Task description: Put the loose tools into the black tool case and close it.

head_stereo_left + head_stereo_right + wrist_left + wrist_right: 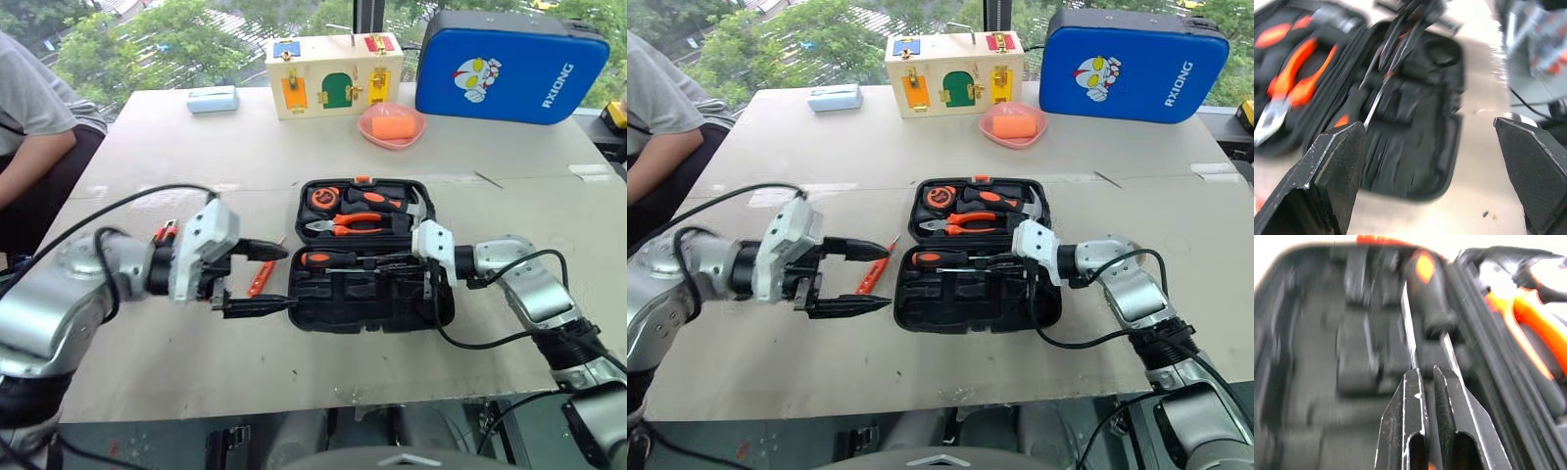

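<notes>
The black tool case [323, 311] lies open in the middle of the table. Its far half holds a tape measure, a hammer and pliers [343, 225]. In the near half lies an orange-and-black screwdriver [328, 258], its thin shaft running to my right gripper [390, 260], which is shut on a second screwdriver. My left gripper [284, 277] stands open just left of the case, pointing at it. A slim orange tool [872, 276] lies on the table between its fingers [1327, 181]. Another orange-and-black tool [165, 233] is partly hidden behind my left wrist.
At the back stand a blue cartoon-print case [509, 67], a wooden latch box [333, 75], a pink dish [392, 125] and a light-blue box [213, 98]. A person [29, 127] sits at the table's left. The front edge runs just below the case.
</notes>
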